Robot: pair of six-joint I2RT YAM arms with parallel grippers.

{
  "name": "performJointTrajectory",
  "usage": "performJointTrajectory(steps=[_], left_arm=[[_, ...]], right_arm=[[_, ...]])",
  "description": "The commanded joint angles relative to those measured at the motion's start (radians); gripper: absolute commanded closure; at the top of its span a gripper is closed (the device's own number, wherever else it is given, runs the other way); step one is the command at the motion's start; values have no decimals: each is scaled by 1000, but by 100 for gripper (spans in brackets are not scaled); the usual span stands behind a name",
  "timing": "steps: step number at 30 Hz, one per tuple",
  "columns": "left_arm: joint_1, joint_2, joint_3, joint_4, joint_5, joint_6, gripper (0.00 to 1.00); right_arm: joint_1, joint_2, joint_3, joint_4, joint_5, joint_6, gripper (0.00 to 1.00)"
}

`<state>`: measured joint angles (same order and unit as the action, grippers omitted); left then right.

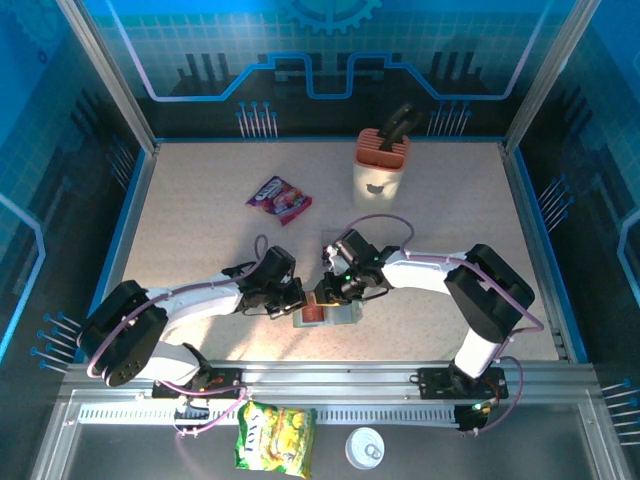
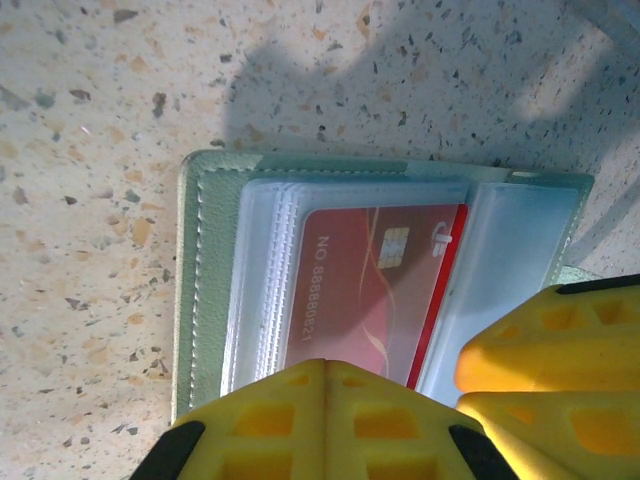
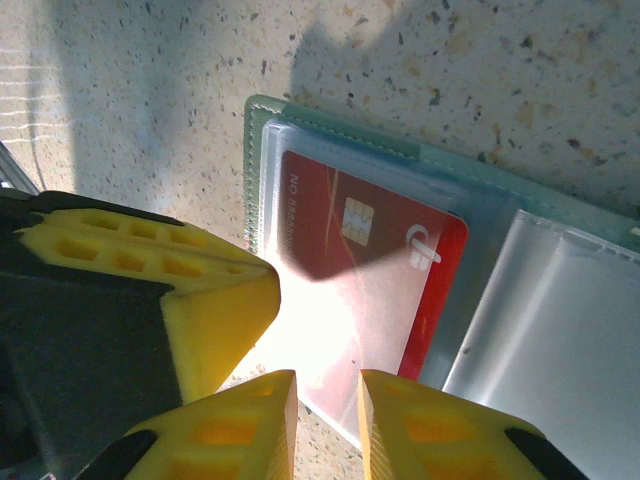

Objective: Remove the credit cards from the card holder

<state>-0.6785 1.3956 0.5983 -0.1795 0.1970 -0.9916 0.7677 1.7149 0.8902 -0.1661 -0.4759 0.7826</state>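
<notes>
The card holder [image 1: 340, 316] lies open on the table between both arms. In the left wrist view it is grey-green [image 2: 205, 290], and a red credit card [image 2: 370, 290] sits under its clear sleeve. My left gripper [image 2: 325, 364] is shut, its yellow tips together over the holder's near edge. In the right wrist view, the red card [image 3: 370, 250] sits inside the holder [image 3: 262, 140]. My right gripper [image 3: 328, 400] hangs over the sleeve's near edge with its jaws slightly apart and nothing pinched between them. The left gripper's fingers [image 3: 190, 290] are close on its left.
A beige knife block [image 1: 381, 165] stands at the back of the table. A purple-red snack packet [image 1: 279, 198] lies left of it. In front of the arm rail lie a yellow-green packet [image 1: 275, 435] and a white lid [image 1: 365, 448].
</notes>
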Motion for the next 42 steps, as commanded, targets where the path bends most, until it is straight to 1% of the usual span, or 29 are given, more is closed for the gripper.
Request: performJointTrajectory(steps=[1, 5, 9, 22, 33, 42], left_arm=[[8, -14, -9, -35, -22, 20, 97], [6, -10, -10, -43, -28, 24, 97], [8, 9, -13, -39, -30, 21, 98], [7, 20, -19, -50, -47, 29, 100], [6, 22, -18, -54, -52, 32, 100], [7, 34, -21, -52, -54, 36, 100]], right_arm=[[16, 23, 18, 18, -14, 10, 77], [16, 29, 16, 24, -12, 12, 77], [16, 37, 19, 26, -12, 13, 74], [17, 64, 10, 41, -13, 15, 74], [15, 61, 16, -45, 45, -18, 74], [15, 41, 20, -76, 67, -30, 74]])
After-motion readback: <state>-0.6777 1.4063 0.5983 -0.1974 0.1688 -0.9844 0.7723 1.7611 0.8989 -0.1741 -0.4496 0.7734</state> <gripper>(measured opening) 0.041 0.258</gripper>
